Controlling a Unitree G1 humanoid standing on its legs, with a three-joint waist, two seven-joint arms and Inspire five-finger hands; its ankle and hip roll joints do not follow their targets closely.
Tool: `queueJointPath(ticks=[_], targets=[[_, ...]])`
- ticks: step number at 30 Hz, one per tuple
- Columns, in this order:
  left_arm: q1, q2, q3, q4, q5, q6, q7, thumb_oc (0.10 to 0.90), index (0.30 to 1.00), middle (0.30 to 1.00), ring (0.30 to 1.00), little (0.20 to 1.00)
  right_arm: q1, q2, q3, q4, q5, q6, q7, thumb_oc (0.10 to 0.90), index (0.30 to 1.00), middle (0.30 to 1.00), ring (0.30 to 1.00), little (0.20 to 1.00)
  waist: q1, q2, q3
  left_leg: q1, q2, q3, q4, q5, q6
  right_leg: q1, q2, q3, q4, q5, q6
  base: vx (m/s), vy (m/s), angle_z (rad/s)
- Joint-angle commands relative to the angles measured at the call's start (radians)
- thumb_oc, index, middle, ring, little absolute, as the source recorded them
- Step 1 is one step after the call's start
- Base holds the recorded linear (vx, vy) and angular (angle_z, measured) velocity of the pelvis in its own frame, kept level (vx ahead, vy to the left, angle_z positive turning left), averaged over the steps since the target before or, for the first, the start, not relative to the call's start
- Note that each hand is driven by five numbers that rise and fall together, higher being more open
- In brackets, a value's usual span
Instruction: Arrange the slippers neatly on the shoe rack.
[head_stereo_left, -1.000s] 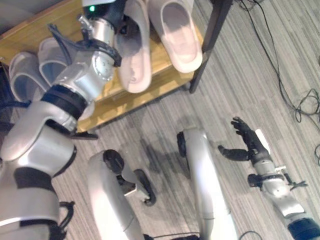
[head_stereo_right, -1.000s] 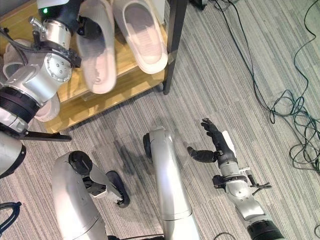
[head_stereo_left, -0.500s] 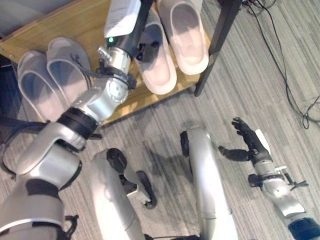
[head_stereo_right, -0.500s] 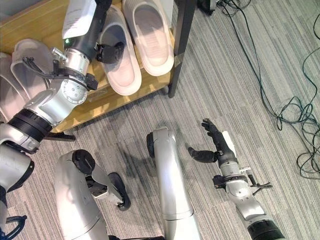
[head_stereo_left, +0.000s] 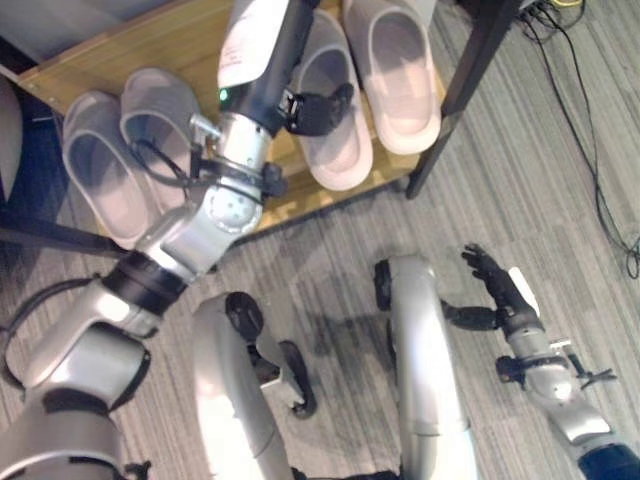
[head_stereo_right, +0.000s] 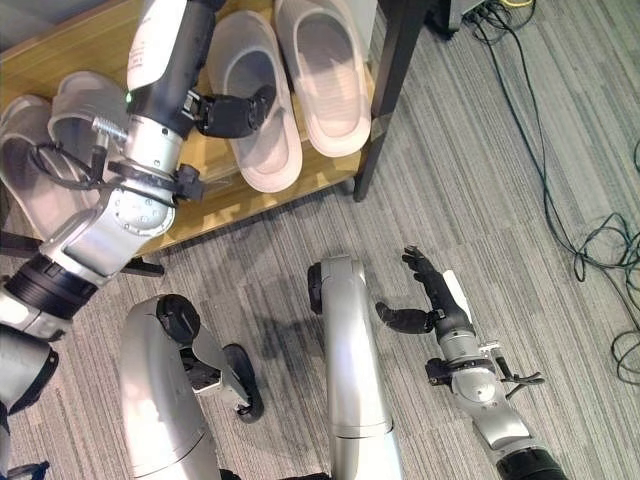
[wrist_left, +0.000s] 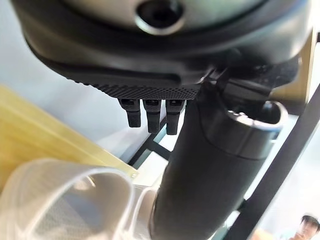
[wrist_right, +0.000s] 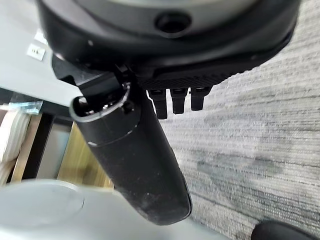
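On the wooden shoe rack (head_stereo_right: 215, 205), two slippers (head_stereo_right: 70, 110) lie at its left end and two more (head_stereo_right: 290, 85) by the black post (head_stereo_right: 385, 95) at its right corner, the left hand (head_stereo_right: 235, 112) open at one, the right hand (head_stereo_right: 430, 295) spread above carpet (head_stereo_right: 520, 230) with cables (head_stereo_right: 600, 250).

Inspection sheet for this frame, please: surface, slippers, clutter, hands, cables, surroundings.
Surface: wooden rack shelf, on grey carpet.
Job's things: four pale slippers on the shelf; left pair side by side, right pair side by side, toes away from the robot.
Clutter: nothing seen.
Hands: left hand in the inner right slipper's opening, fingers open; right hand open over the carpet.
Cables: black cables on the carpet at right.
Surroundings: black rack post.
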Motion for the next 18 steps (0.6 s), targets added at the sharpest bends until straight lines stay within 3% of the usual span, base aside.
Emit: queueJointPath(ticks=[1,4,9,18], targets=[[-0.078,0.078,0.114,-0.103,-0.113,-0.142,0.019,0.8,0.9,0.9,0.9,0.9,-0.012,-0.024,-0.066,-0.159,-0.012,-0.065,-0.018,0.8,0.9,0.9,0.9,0.9,0.026,-0.025,-0.032,-0.002,-0.036,-0.084,-0.05,0.016,-0.049,0.076,-0.102,0.071,-0.011,-0.047,-0.031,-0.02,-0.024,0.1],[0.013,0.085,0.152,-0.178,-0.272,-0.191,-0.046,0.8,0.9,0.9,0.9,0.9,-0.002,-0.018,-0.076,-0.165,-0.019,-0.058,-0.02,0.8,0.9,0.9,0.9,0.9,0.034,-0.027,-0.032,-0.002,-0.033,-0.083,-0.056,0.019,-0.052,0.076,-0.102,0.076,-0.012,-0.045,-0.032,-0.01,-0.009,0.03],[0.112,0.051,0.172,-0.249,-0.527,-0.2,-0.192,0.8,0.9,0.9,0.9,0.9,0.003,-0.01,-0.081,-0.165,-0.008,-0.043,-0.009,0.8,0.9,0.9,0.9,0.9,0.029,-0.031,-0.032,-0.002,-0.034,-0.079,-0.067,0.02,-0.051,0.076,-0.108,0.081,-0.016,-0.044,-0.035,-0.01,-0.009,0.04],[0.157,0.003,0.112,-0.249,-0.642,-0.151,-0.303,0.8,0.9,0.9,0.9,0.9,0.006,-0.004,-0.061,-0.152,-0.006,-0.028,0.001,0.8,0.9,0.9,0.9,0.9,0.021,-0.039,-0.032,-0.002,-0.03,-0.071,-0.077,0.025,-0.051,0.076,-0.112,0.087,-0.019,-0.044,-0.037,0.0,-0.005,0.02]])
